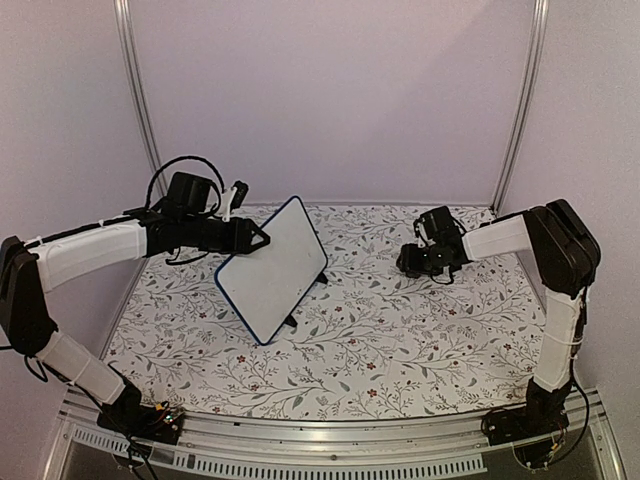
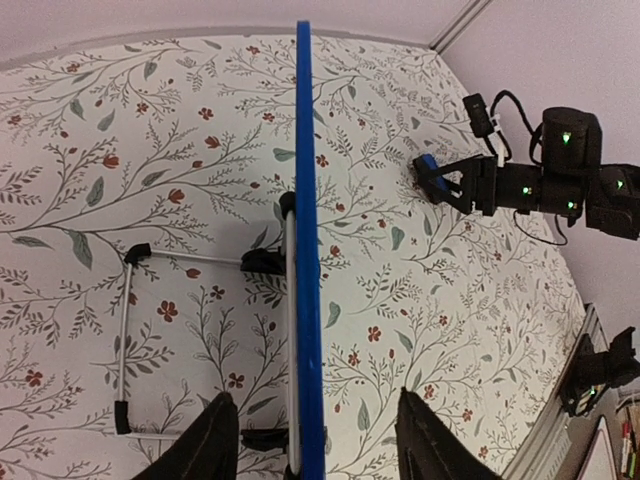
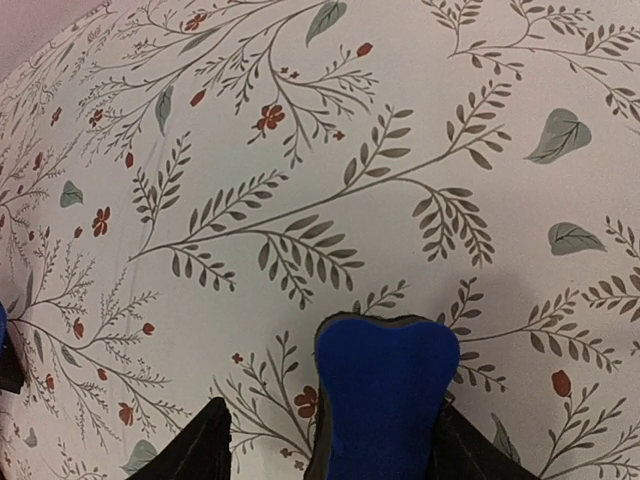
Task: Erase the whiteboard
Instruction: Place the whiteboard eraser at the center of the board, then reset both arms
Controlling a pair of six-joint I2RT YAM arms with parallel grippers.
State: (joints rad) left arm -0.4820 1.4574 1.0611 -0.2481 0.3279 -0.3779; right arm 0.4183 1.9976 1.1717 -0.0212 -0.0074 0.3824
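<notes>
The whiteboard [image 1: 272,270] stands tilted on its black feet at the left middle of the table, and its white face looks blank. In the left wrist view I see it edge-on as a thin blue strip [image 2: 305,200]. My left gripper [image 1: 262,238] is open at the board's upper left corner, and its fingers [image 2: 315,396] straddle the edge with a gap on each side. My right gripper [image 1: 410,262] is low over the table at the right, open. The blue eraser [image 3: 385,400] sits between its fingers, against the right one and apart from the left one.
A wire stand [image 2: 125,340] props the board from behind. The floral tablecloth [image 1: 400,340] covers the table. Purple walls and metal posts [image 1: 520,100] close in the back and sides. The right arm [image 2: 540,185] with the eraser shows in the left wrist view.
</notes>
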